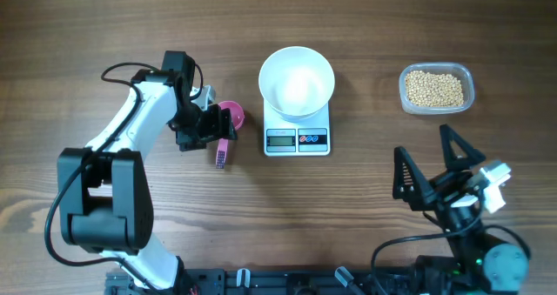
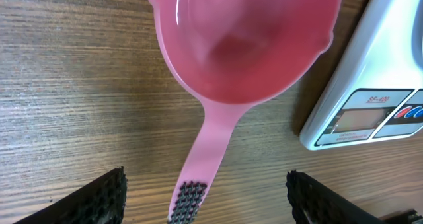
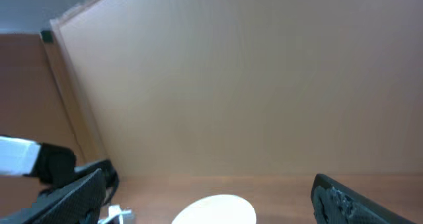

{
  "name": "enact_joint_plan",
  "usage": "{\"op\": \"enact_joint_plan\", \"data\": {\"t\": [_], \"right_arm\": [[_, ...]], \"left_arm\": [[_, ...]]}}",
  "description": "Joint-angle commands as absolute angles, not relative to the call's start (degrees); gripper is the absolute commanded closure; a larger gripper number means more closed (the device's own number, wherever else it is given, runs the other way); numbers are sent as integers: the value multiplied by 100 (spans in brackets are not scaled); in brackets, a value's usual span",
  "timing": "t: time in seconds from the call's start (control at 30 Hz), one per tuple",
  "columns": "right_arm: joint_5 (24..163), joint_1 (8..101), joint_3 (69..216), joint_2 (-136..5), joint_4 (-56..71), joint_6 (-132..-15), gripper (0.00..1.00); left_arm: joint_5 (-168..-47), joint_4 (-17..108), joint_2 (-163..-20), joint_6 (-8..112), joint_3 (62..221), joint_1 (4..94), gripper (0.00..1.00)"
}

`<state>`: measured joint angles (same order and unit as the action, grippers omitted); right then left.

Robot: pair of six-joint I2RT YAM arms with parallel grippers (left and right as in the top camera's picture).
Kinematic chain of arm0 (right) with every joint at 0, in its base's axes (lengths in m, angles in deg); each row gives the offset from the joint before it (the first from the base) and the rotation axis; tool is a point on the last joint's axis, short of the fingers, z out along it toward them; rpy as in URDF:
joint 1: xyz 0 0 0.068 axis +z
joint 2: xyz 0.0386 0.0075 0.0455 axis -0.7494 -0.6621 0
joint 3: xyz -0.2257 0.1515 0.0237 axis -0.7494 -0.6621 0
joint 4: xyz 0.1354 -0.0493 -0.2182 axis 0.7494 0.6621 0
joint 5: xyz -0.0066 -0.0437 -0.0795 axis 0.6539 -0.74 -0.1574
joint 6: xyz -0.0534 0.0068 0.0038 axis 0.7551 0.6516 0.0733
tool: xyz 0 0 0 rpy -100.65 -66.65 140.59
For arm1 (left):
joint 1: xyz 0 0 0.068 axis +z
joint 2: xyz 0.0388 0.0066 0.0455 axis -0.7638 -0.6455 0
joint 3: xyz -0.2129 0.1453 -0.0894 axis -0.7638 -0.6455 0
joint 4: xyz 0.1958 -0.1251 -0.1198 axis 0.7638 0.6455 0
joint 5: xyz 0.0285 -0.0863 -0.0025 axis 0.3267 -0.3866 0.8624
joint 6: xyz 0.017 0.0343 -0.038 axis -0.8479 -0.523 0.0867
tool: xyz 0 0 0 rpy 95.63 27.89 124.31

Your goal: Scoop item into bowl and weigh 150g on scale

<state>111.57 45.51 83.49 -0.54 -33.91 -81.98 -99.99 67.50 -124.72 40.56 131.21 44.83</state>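
Observation:
A pink scoop (image 1: 230, 116) lies on the table just left of the scale (image 1: 297, 140), its handle pointing toward the front edge. My left gripper (image 1: 211, 128) hovers over it, open. In the left wrist view the gripper (image 2: 206, 187) has one finger on each side of the scoop (image 2: 244, 45) handle, neither touching it, and the scoop cup is empty. The white bowl (image 1: 297, 82) stands empty on the scale. The beans (image 1: 435, 88) fill a clear tub at the back right. My right gripper (image 1: 428, 169) stands open near the front right, holding nothing.
The clear tub (image 1: 467, 93) sits right of the scale with bare wood between them. In the right wrist view, the right gripper (image 3: 208, 184) faces a brown wall panel (image 3: 251, 85), with the bowl rim (image 3: 215, 211) low in the frame. The scale's corner (image 2: 360, 112) lies close to the scoop.

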Motion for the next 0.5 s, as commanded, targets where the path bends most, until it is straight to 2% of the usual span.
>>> {"op": "enact_joint_plan", "data": {"t": [0.0, 0.1, 0.2, 0.3, 0.4, 0.47], "right_arm": [[11563, 4573, 9223, -714, -3162, -7852, 0], [12521, 4573, 9409, -1129, -3172, -7951, 0], [13353, 4575, 9391, -1476, -2810, -8530, 0], [13568, 4566, 9378, -1868, -2974, -8853, 0], [14440, 4568, 9489, -2346, -4156, -8917, 0], [14475, 4568, 9785, -2622, -4034, -8897, 0]], "left_arm": [[-10093, 6691, -12605, 3938, 13080, 4480, 17], [-10139, 6680, -12625, 3943, 13080, 4480, 15], [-10178, 6647, -12643, 3940, 13080, 4480, 15], [-10178, 6634, -12654, 3940, 13080, 4476, 21], [-10176, 6610, -12686, 3938, 13080, 4476, 27], [-10176, 6588, -12686, 3912, 13080, 4476, 34]]}}
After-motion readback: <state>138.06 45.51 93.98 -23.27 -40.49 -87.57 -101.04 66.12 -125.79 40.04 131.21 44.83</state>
